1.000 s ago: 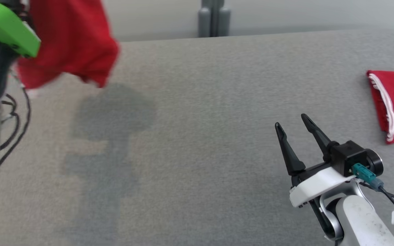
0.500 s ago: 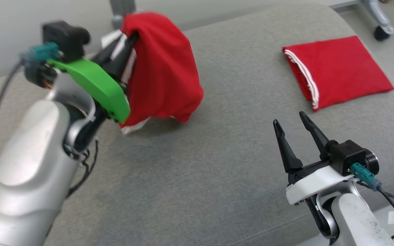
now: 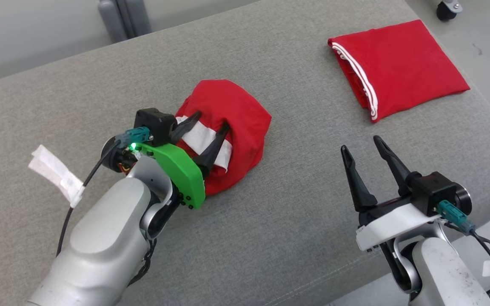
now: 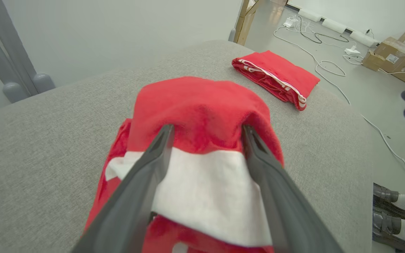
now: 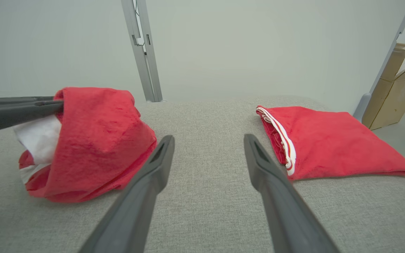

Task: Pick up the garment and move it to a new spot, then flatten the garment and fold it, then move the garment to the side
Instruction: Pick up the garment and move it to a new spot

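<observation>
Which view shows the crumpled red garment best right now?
Head view: nearly the whole crumpled garment is in frame on the grey cushion, with the open left gripper at its white band. Left wrist view shows it close but cut off at the bottom; right wrist view shows it side-on.

To me the garment [image 3: 240, 114] looks like soft matt red cloth, the table cover [image 3: 296, 212] coarse grey weave, and the right gripper [image 3: 360, 144] matt dark plastic.

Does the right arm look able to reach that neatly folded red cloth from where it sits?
Probably yes. The right gripper stands open, holding nothing, and only bare grey cushion lies between it and the folded red cloth.
</observation>
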### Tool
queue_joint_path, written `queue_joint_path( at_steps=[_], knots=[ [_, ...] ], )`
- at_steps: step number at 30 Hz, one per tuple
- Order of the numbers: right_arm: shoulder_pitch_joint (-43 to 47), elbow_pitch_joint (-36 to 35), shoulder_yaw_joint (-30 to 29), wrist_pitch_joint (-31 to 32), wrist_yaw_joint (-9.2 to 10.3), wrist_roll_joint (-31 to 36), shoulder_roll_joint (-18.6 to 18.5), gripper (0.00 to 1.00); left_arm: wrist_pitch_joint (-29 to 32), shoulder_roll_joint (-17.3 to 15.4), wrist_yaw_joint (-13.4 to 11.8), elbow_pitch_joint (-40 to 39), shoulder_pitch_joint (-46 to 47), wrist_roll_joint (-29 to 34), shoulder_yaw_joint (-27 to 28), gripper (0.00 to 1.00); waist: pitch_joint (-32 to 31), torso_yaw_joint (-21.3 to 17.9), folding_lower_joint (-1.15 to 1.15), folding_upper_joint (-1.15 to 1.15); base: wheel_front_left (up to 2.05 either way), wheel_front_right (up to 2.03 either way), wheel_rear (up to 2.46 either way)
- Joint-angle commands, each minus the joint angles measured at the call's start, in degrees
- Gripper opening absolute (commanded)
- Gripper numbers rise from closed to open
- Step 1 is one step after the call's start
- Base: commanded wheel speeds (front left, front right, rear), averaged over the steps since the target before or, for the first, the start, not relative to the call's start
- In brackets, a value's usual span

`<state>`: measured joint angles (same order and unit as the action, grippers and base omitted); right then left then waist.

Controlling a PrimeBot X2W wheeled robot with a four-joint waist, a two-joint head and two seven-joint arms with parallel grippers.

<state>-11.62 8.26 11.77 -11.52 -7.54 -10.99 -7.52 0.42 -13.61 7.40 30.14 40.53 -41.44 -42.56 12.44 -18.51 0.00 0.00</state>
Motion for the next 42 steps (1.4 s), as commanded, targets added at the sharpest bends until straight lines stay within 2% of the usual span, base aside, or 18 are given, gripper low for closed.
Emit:
queue_joint_path(
  at_steps=[1,7,12,17,20,23,28,34,42],
  knots=[
    [0.01,0.11,-0.35,-0.05,0.11,0.03,-0.27,1.0,-1.73,-0.39,0.1,0.47,-1.16,-0.49,0.77,1.0,-1.11,1.88,0.0,0.0,0.0,0.0,0.0],
    [1.58,-0.46,-1.79,0.66,0.11,0.44,-0.98,1.0,-9.86,-1.72,-0.96,-1.93,-5.62,-2.62,4.27,1.0,-3.25,5.62,0.0,0.0,0.0,0.0,0.0],
    [2.89,-1.52,-2.88,1.5,0.11,0.72,-1.3,1.0,-14.13,-4.9,-4.06,-7.5,-12.32,-3.03,8.22,1.0,-4.94,8.75,0.0,0.0,0.0,0.0,0.0],
    [4.05,-2.37,-3.92,2.23,0.11,0.98,-1.17,1.0,-15.6,-7.3,-7.08,-15.05,-20.66,-2.06,14.14,1.0,-6.35,11.44,0.0,0.0,0.0,0.0,0.0],
    [4.8,-2.75,-4.66,2.45,0.11,1.16,-1.06,1.0,-15.56,-7.18,-8.59,-20.34,-25.77,0.92,19.43,1.0,-7.2,12.82,0.0,0.0,0.0,0.0,0.0],
    [5.76,-3.05,-5.71,2.67,0.11,1.42,-0.83,1.0,-15.58,-5.27,-9.5,-24.77,-31.69,4.35,24.94,1.0,-8.2,14.38,0.0,0.0,0.0,0.0,0.0],
    [7.23,-2.51,-7.62,2.4,0.11,1.55,-0.51,1.0,-15.6,-2.94,-9.02,-26.87,-39.12,8.52,29.72,1.0,-9.79,17.18,0.0,0.0,0.0,0.0,0.0],
    [8.58,-0.69,-8.77,1.98,0.11,1.09,-0.72,1.0,-15.61,-0.54,-7.3,-27.4,-44.11,11.4,33.98,1.0,-11.33,20.2,0.0,0.0,0.0,0.0,0.0],
    [8.97,-0.03,-8.79,2.11,0.11,0.88,-0.19,1.0,-15.61,2.46,-2.96,-28.76,-46.61,14.21,39.0,1.0,-11.74,22.2,0.0,0.0,0.0,0.0,0.0]
  ],
)
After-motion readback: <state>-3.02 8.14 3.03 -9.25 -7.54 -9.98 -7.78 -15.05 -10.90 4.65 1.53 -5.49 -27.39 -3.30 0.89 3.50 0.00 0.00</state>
